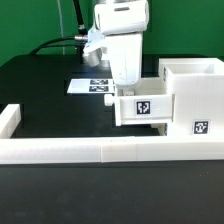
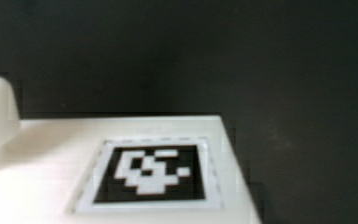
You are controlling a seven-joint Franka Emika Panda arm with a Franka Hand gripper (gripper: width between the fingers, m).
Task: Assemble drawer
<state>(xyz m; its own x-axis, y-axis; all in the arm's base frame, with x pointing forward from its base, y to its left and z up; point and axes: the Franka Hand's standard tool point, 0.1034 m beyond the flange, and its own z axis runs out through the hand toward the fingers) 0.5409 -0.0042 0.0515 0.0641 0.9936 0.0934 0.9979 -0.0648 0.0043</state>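
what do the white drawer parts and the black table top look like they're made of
The white box-shaped drawer housing and the smaller white drawer box look like rigid matte plastic, possibly 3D printed: uniform white, thick walls, blocky edges, no grain. The black-and-white marker tag looks like printed paper stuck flat on. The black table top looks like a dull, non-reflective mat or cloth; which one is unclear.

The drawer box (image 1: pixel 188 98), white and open-topped, stands on the black tabletop (image 1: pixel 45 85) just behind the white fence (image 1: pixel 100 150). A smaller white drawer (image 1: pixel 143 108) with a marker tag on its face sits touching the drawer box, on the side toward the exterior view's left. The arm's tool (image 1: pixel 124 82) is directly above that drawer; its fingertips are hidden. The marker board (image 1: pixel 92 87) lies farther back from the drawer box.
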